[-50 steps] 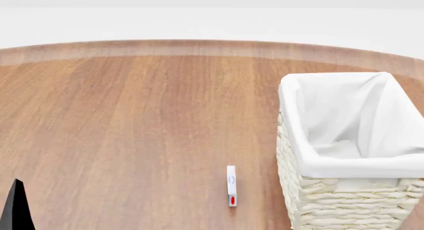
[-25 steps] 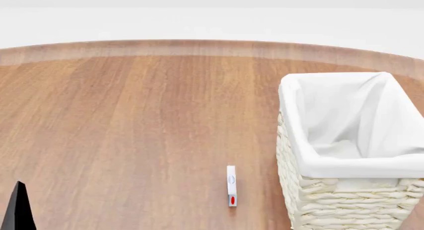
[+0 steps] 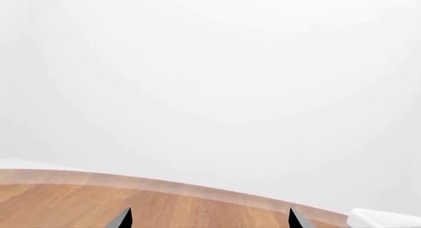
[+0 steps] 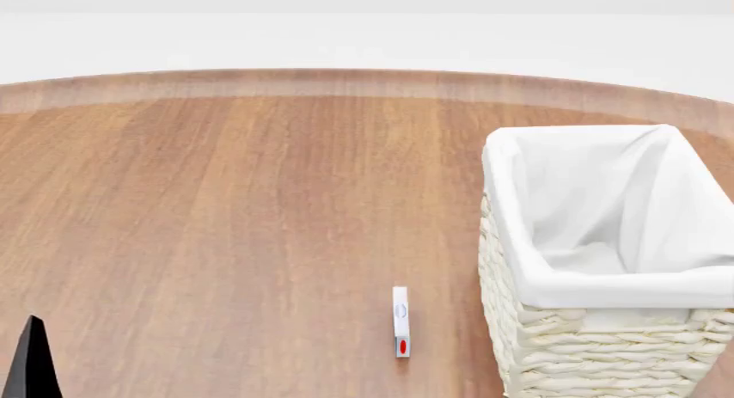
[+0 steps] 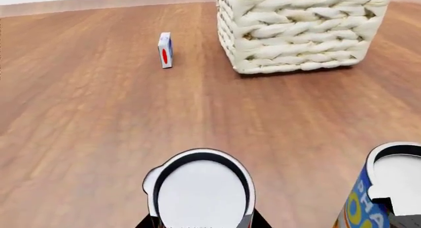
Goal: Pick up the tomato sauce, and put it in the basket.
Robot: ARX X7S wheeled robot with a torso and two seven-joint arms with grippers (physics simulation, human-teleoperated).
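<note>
Sitting closest to the right wrist cam, the tomato sauce [image 5: 200, 188] stands upright on the table [image 5: 79, 114], w/ only its silvery-white lid and dark rim showing; the label is out of sight from this angle. 2 dark slivers flank its base, prob. the fingers of the right claw [image 5: 200, 224], so the claw straddles the can, but I can't tell whether it is clamped or just parked around it. Just beside it, apart, stands the blue-and-yellow can [image 5: 388, 198], so there is little room on that side. As for handling: likely a stiff metal tin, dense for its size, not fragile, w/ a smooth round wall that may slip or twist if pinched off-centre. Best hold is prob. across the side wall about mid-height, squarely through the axis, not on the rim. Farther out lies a small white box [image 5: 165, 49] w/ a red spot, and near it, apart, the basket [image 5: 302, 31], well away from the can, so it is a fair carry. The left claw [image 3: 209, 219] hangs spread and empty at the table's near left, w/ 2 tips apart.
</note>
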